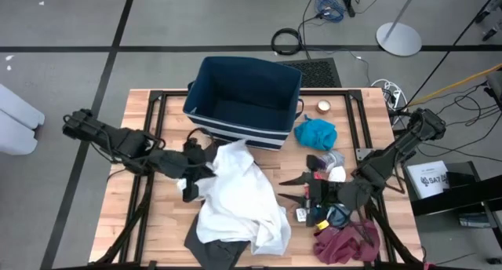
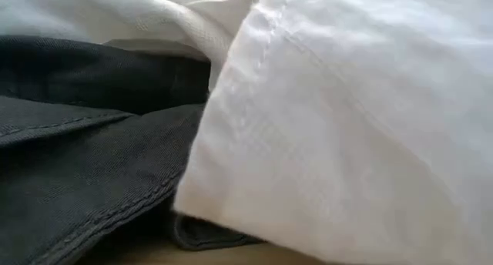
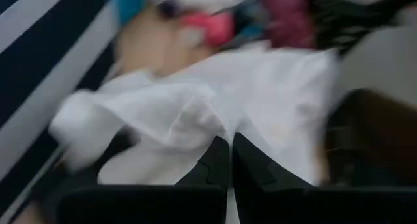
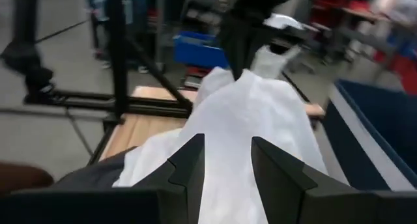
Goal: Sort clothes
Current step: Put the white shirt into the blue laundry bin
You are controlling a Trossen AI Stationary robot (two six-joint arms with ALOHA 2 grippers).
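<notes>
Left hand pinched shut on the white shirt

The big white shirt is held up over mid-surface, just in front of the striped bin, its lower part lying over a dark grey top. The right hand sits by the shirt's right edge, fingers partly apart, nothing between them. Blue top lies right of the bin, maroon one at the near right corner.

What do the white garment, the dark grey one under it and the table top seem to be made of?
White garment: thin woven fabric, probably cotton; matte, soft folds, stitched hem.
Dark grey garment: heavier cloth with visible weave and seam stitching.
Table top: light wooden planks, judging by the grain.
</notes>
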